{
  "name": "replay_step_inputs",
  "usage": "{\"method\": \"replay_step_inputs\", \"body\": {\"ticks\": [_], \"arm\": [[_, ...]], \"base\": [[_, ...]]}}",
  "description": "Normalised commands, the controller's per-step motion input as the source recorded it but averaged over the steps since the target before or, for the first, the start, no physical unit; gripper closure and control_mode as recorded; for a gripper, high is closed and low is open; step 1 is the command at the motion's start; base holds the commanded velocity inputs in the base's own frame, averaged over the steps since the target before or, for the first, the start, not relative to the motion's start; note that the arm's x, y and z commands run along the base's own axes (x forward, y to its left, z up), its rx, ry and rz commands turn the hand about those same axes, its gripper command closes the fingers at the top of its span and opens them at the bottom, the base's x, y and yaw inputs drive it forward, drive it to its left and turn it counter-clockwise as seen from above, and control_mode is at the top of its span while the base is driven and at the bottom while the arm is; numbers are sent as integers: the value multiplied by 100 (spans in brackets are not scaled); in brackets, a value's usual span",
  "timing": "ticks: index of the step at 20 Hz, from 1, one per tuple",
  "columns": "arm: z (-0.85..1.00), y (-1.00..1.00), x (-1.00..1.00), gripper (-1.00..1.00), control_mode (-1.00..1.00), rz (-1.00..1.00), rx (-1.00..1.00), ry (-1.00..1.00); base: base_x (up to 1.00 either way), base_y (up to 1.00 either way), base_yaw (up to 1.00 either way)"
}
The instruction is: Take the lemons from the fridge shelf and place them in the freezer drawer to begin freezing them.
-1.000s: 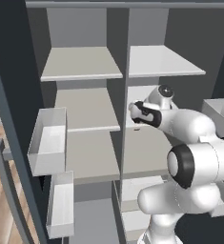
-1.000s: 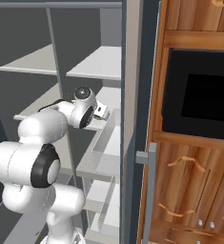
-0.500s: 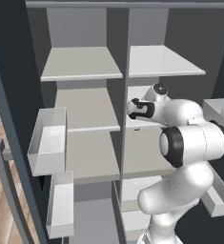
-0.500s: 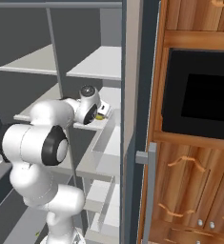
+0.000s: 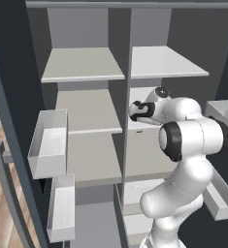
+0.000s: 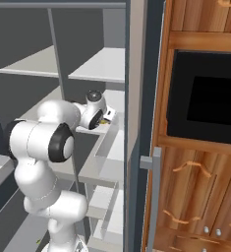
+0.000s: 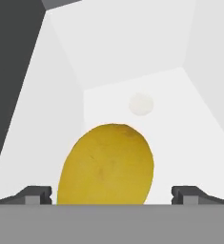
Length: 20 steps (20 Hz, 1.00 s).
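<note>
White arm is reaching into the fridge's right middle shelf (image 5: 144,160) in the left base view. Right base view: a lemon (image 6: 107,117) is peeking beside the wrist. Hand view: the gripper (image 7: 111,193) is standing apart, straddling the lemon.

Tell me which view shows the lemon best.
The hand view: the lemon looms large and unblocked on the white shelf floor, centred between the open gripper tips. The right base view gives just a yellow sliver beside the wrist. In the left base view the arm covers that spot.
</note>
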Motion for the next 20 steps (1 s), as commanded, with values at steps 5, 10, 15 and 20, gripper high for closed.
{"method": "replay_step_inputs", "body": {"ticks": [5, 10, 15, 20], "arm": [[-15, 0, 33, -100, -100, 0, 0, 0], [-26, 1, 26, 100, -100, 0, 0, 3], [-34, 3, 2, 100, -100, 0, 0, 2], [-1, 0, -63, 100, -100, 0, 0, -12]], "base": [[0, 0, 0], [0, 0, 0], [0, 0, 0], [0, 0, 0]]}}
